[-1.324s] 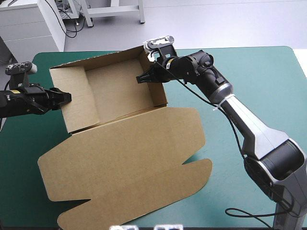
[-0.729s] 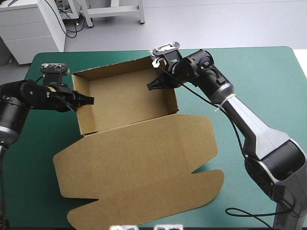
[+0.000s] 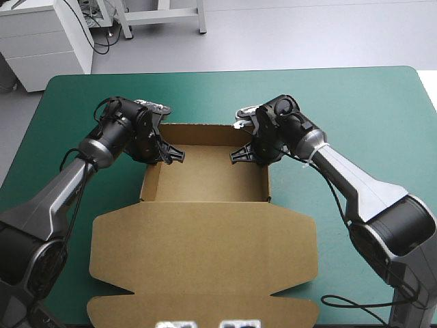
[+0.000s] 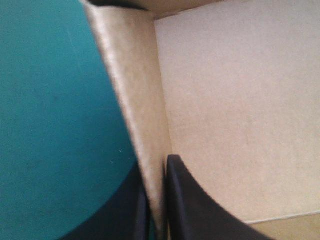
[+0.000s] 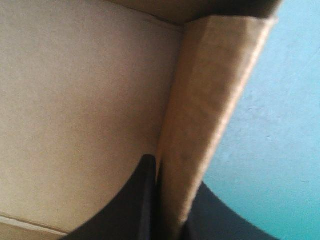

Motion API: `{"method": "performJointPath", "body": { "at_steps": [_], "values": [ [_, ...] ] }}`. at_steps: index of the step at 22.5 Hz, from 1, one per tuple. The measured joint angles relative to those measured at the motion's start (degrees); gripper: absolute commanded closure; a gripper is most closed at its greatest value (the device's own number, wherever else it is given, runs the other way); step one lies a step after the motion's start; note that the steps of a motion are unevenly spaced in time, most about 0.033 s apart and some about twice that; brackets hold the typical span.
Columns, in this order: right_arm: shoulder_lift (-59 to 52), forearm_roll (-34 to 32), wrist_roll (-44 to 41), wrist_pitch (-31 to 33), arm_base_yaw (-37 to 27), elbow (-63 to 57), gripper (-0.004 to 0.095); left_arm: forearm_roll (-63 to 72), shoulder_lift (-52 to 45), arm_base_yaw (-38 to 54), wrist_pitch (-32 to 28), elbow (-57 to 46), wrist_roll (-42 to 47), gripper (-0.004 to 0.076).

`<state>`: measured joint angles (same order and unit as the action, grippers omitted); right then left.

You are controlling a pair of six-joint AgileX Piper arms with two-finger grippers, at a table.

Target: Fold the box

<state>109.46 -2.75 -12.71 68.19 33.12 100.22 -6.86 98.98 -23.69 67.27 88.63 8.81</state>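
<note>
The brown box (image 3: 205, 236) lies in the middle of the teal-green table as an open tray with its walls raised and its lid flat toward the near edge. My left gripper (image 3: 171, 156) is shut on the tray's left side wall (image 4: 137, 115), one black finger inside and one outside. On the opposite side my right gripper (image 3: 244, 154) is shut on the right side wall (image 5: 207, 105) in the same way. The tray floor (image 4: 235, 100) fills nearly half of both wrist views.
Bare teal-green cover (image 3: 382, 116) lies to the right, left and far side of the box. The flat lid (image 3: 205, 273) with its notched flap reaches almost to the table's near edge.
Both arms swung the box round and slid it right, so the tray now sits square to the table. The left arm came in from the table's left edge toward the middle.
</note>
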Motion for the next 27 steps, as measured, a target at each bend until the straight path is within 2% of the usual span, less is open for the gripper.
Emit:
{"method": "performJointPath", "body": {
  "at_steps": [7,16,18,19,20,22,23,27],
  "values": [
    [2.2,7.5,1.3,-0.6,-4.2,-1.0,0.0912,-0.2,2.6,0.0,0.4,0.3,0.1,0.0731],
    [2.5,8.2,1.9,-1.8,-5.2,-1.0,0.0908,-0.5,4.1,0.0,-1.6,0.8,0.0,0.0730],
    [2.5,8.0,1.4,-1.9,-5.2,-1.0,0.0850,-0.8,5.3,0.0,-1.6,1.1,0.1,0.0726],
    [2.5,7.9,1.0,-1.9,-5.2,-1.0,0.0766,-0.8,5.8,0.0,-1.5,1.4,0.1,0.0713],
    [2.6,7.6,0.8,-1.9,-5.2,-0.9,0.0655,-0.9,6.5,0.1,-1.2,1.8,0.1,0.0691],
    [2.7,7.6,1.1,-2.1,-5.0,-0.8,0.0550,-0.7,7.1,0.6,-1.0,2.2,0.2,0.0630],
    [2.7,7.9,1.4,-2.3,-4.8,-0.8,0.0534,-0.3,7.3,1.1,-0.9,2.4,-0.1,0.0601],
    [2.9,7.3,1.7,-5.0,-4.5,-0.6,0.0528,3.4,9.3,3.7,1.0,1.6,-1.6,0.0339]
  ]
}}
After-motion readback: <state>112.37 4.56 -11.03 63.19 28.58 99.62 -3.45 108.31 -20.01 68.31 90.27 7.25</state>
